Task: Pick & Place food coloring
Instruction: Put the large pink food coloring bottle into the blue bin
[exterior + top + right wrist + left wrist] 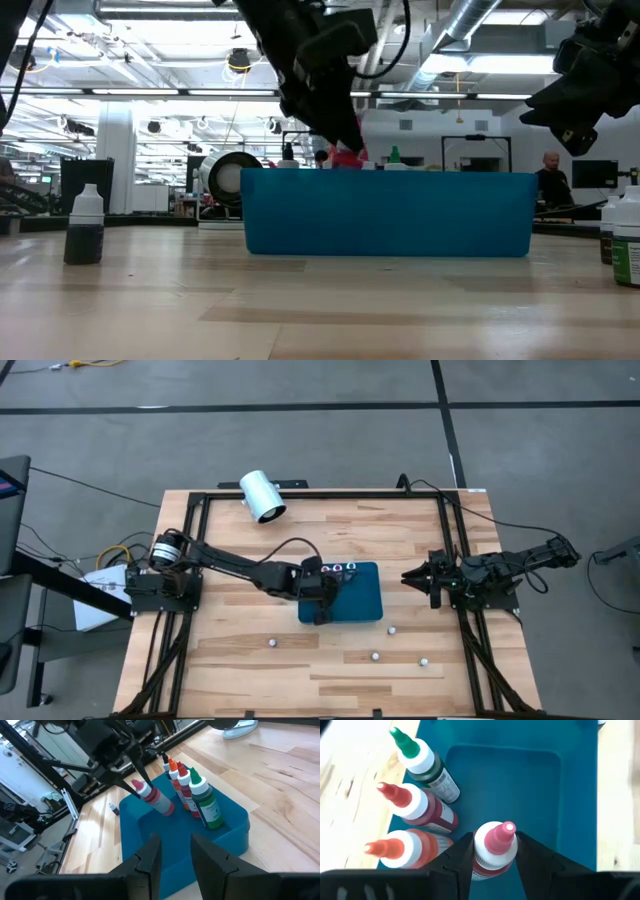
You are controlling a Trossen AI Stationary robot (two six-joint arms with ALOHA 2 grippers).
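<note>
The teal tray lies mid-table. Four small bottles stand in a row along one wall of it: green-capped, red-capped, orange-capped and black-capped. My left gripper is over the tray, shut on a pink-capped bottle; the right wrist view shows that bottle tilted inside the tray. Several more tiny bottles stand loose on the table's near part, such as one and another. My right gripper waits slightly open at the table's right edge, facing the tray. My left gripper pinches the pink-capped bottle at its white shoulder just below the cap, one finger on each side. The fingers slant down from above and from the table's left. The bottle leans, its lower end down inside the tray; whether it touches the floor I cannot tell.
A big white cylinder lies near the table's far edge. In the low view one dark bottle stands left of the tray and another at the right border. The tray's half away from the standing bottles is bare.
</note>
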